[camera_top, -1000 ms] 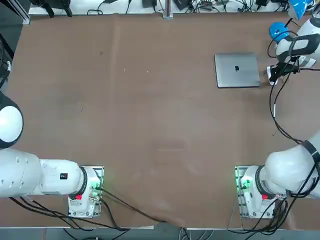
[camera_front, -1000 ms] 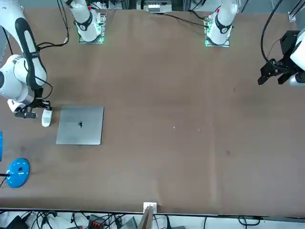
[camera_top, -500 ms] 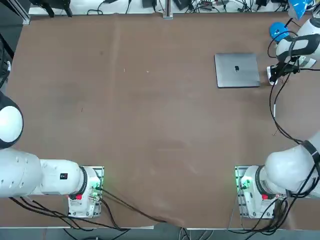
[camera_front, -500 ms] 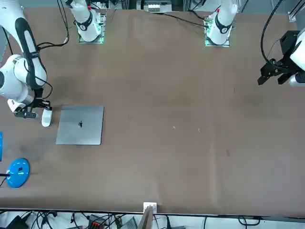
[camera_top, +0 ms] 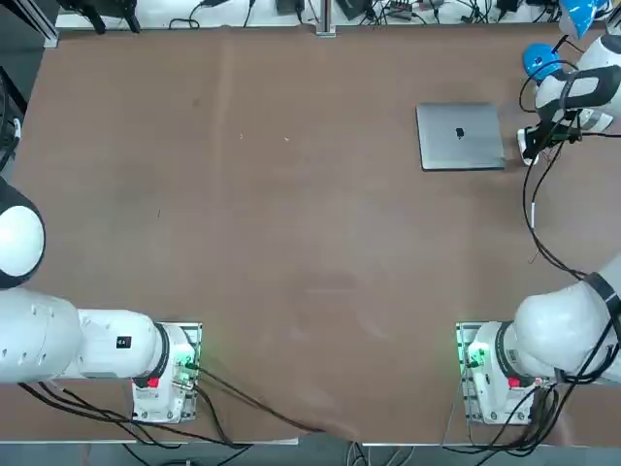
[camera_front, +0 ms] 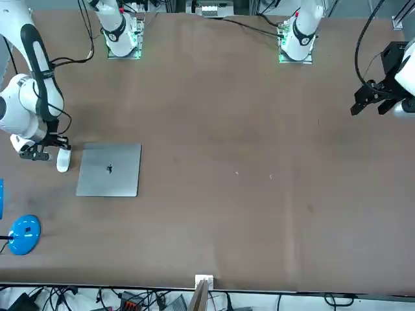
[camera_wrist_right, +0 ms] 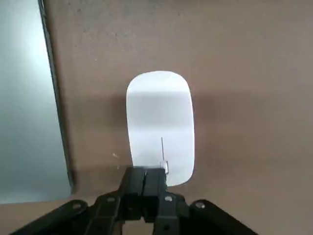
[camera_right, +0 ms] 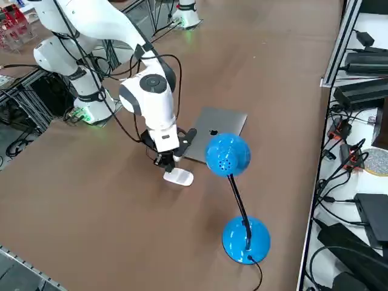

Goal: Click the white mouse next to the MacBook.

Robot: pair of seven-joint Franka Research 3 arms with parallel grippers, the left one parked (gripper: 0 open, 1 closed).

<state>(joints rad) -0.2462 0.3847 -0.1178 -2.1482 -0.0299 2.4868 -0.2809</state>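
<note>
The white mouse (camera_wrist_right: 159,125) lies flat on the brown table, right beside the short edge of the closed grey MacBook (camera_wrist_right: 24,98). My right gripper (camera_wrist_right: 145,183) is shut, its fingers pressed together and pointing down at one end of the mouse. I cannot tell whether the tips touch it. In the top view the gripper (camera_top: 531,146) covers most of the mouse (camera_top: 525,149), just right of the MacBook (camera_top: 460,136). The right side view shows the gripper (camera_right: 171,164) directly over the mouse (camera_right: 180,177).
A blue desk lamp (camera_right: 228,155) stands close by, its round base (camera_right: 245,239) near the table's far edge and its head hanging away from the MacBook. Cables and power bricks lie past that edge. My other arm's white joint shows at the table's left side.
</note>
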